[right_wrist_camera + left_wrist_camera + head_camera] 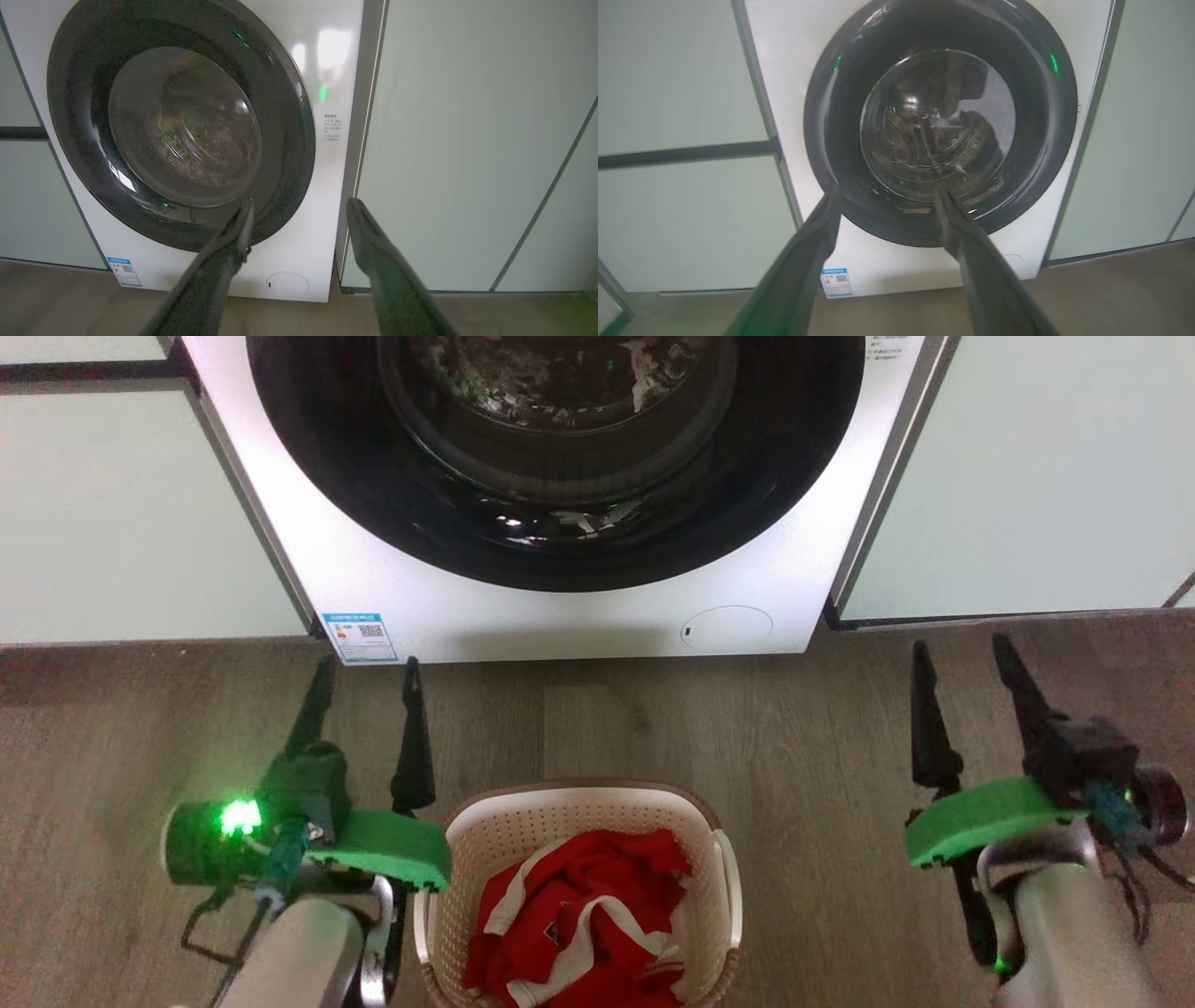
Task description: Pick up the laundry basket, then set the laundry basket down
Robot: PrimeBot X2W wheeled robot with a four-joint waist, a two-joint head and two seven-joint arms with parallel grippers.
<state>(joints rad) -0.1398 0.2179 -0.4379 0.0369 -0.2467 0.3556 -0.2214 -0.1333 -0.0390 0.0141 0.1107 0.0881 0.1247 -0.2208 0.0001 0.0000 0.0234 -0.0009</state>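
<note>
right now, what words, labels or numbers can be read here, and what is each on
No text is legible.
Blue-edged sticker with a QR code, low on the white front-loading washing machine: too small.
Small dark printed lines right of its round black door: blurred.
Red and white garment in the cream perforated plastic laundry basket: no readable mark.

There is one washing machine (560,616), with one blue-edged label (358,636) and one round flap (726,626) low on its front. One laundry basket (523,821) holds one heap of red and white cloth (579,905); how many pieces cannot be told. Two grippers show, the left gripper (367,665) and the right gripper (962,646), each with two dark fingers (412,737).
</note>
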